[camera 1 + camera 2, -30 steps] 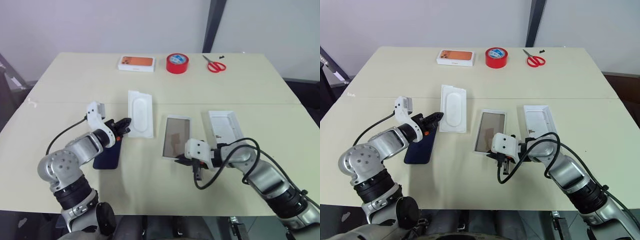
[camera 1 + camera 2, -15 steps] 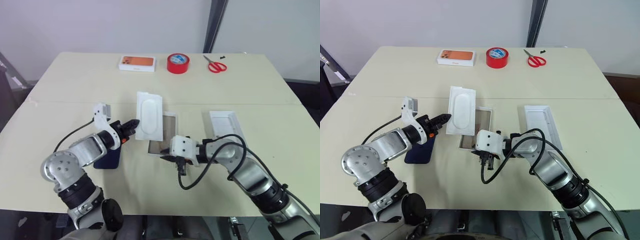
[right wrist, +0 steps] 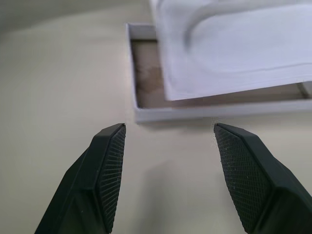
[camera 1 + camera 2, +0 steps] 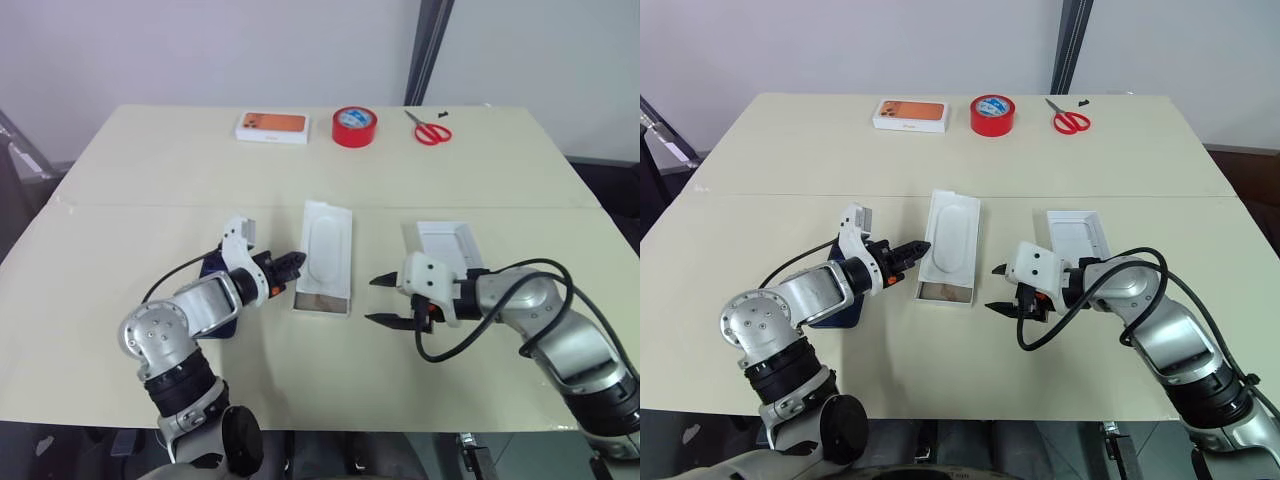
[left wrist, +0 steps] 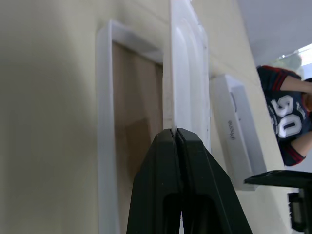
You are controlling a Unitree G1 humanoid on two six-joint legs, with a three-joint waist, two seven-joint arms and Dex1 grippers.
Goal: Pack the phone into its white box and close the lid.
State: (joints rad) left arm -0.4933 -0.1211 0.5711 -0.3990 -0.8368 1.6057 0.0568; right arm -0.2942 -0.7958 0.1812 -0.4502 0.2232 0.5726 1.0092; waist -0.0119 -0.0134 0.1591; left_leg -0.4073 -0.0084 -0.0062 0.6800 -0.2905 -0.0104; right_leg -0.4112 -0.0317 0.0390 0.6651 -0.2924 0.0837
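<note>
Since a second ago you have carried the thin white insert (image 4: 328, 245) rightward off the worktop (image 4: 130, 180): your left gripper (image 4: 295, 265) stays pinched shut on its edge and now holds it over the white box (image 4: 322, 300), covering all but the near end of the tray. The box itself sits further left than before. Your right gripper (image 4: 383, 300) has let go of the box, backed off to its right, and its fingers now stand wide apart with nothing between them. The phone (image 4: 212, 318) lies flat beneath your left forearm, mostly hidden. The lid (image 4: 447, 250) lies inside-up just beyond your right gripper. Bare worktop lies along the near edge, and between the insert and the orange-picture box (image 4: 272, 126), red tape roll (image 4: 354, 127) and scissors (image 4: 430, 129) along the far edge.
</note>
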